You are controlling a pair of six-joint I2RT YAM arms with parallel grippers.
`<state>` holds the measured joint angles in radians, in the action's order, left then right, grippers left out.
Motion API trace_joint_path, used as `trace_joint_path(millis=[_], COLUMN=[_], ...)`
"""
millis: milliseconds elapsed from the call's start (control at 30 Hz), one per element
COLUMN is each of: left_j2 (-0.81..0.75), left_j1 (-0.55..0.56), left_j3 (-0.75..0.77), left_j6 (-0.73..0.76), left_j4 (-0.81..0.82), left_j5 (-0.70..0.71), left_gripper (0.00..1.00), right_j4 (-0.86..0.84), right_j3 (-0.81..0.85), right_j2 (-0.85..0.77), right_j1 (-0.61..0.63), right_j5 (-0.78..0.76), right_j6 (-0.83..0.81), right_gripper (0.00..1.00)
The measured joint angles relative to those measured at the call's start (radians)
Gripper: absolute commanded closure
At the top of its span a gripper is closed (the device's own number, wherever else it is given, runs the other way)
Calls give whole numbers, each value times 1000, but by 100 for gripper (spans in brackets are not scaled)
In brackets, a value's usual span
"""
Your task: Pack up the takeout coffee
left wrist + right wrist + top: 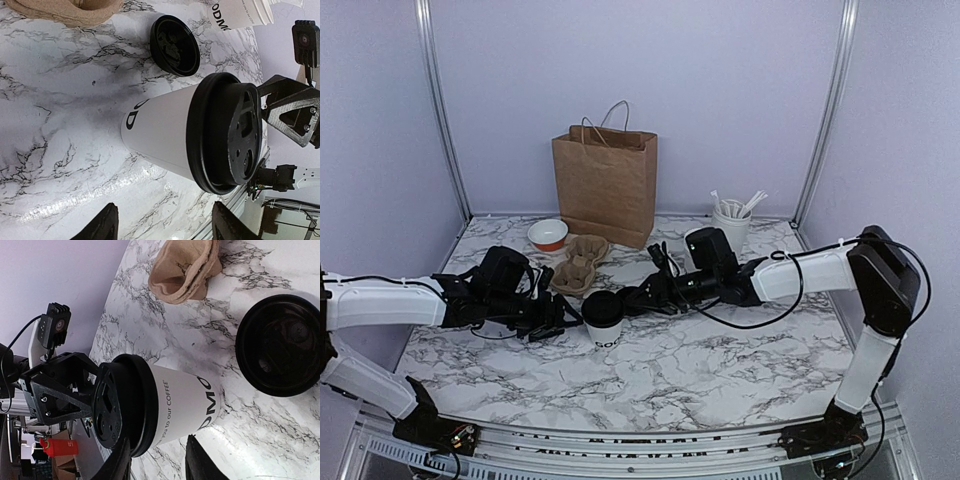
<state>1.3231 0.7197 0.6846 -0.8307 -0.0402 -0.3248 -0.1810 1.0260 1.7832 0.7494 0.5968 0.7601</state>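
Note:
The takeout coffee cup (603, 320) stands on the marble table (720, 360), white with dark lettering and a black lid pressed on. It also shows in the left wrist view (165, 135) and in the right wrist view (185, 400). My left gripper (556, 322) is open just left of the cup; in its own view (165, 227) the cup is ahead of the fingertips (102, 225), not between them. My right gripper (636, 298) is partly shut at the cup's right; in its own view (159, 462) its tips sit by the cup's side. A second loose black lid (175, 45) (280, 345) lies on the table.
A brown paper bag (607, 185) stands open at the back. The brown pulp cup carrier (578, 265) and a white-and-orange bowl (548, 235) lie behind the left gripper. A white cup of stirrers (731, 225) stands back right. Walls enclose the table on three sides.

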Motion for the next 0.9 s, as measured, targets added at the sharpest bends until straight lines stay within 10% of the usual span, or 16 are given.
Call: trace_joint_path(millis=[900], left_j2=[29], left_j1=[-67], left_j3=[0], left_j6=[0], left_j4=[45], left_j5=[-50], left_gripper=[36], right_j4=[-6], right_j3=[45], right_j2=[59], right_j1=[0], right_j5=[-1], right_j6=[0], right_gripper=[63])
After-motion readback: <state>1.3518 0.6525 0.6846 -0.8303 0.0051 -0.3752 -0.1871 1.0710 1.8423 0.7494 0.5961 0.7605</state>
